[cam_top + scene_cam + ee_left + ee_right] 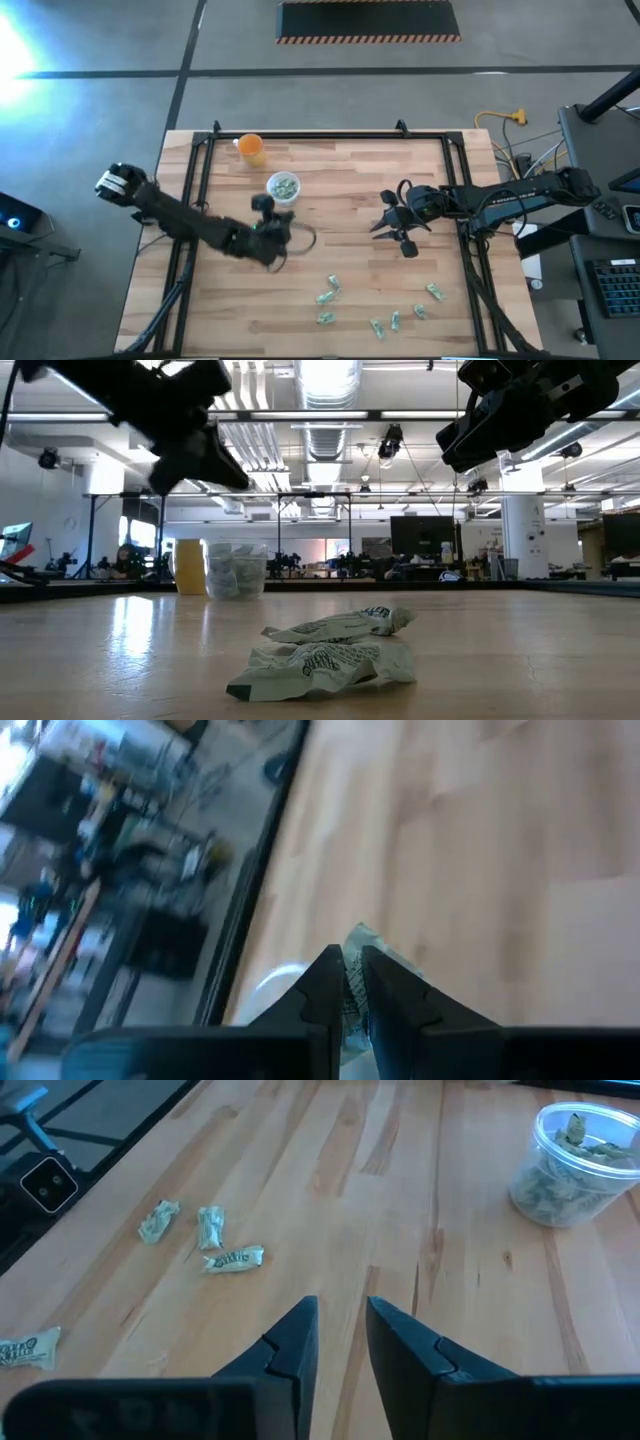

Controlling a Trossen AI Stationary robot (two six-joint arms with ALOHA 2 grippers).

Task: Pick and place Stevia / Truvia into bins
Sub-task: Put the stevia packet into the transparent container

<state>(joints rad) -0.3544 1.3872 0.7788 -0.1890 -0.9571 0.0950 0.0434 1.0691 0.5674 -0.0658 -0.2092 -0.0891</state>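
Note:
Several crumpled green-and-white Stevia sachets point(377, 322) lie flat on the wooden table near its near edge; two fill the low view's foreground point(330, 650). The clear cup point(283, 186) stands upright toward the far left and holds sachets; it also shows in the right wrist view point(575, 1165). My left gripper point(263, 206) hovers just beside the cup, raised above the table point(215, 465), shut on one sachet point(355, 982). My right gripper point(386, 223) is open, raised at the table's middle right point(342, 1325), holding nothing. My left gripper pinches one sachet between its two fingertips point(325, 970). The sachet's crumpled end point(362, 936) sticks out past the tips, and the rest runs back between the fingers. It is lifted clear of the table.
An orange cup point(250, 148) stands at the far left, just beyond the clear cup. A black frame rail point(200, 180) runs along the table's sides and far edge. Bare wood lies between the cup and the loose sachets point(210, 1230).

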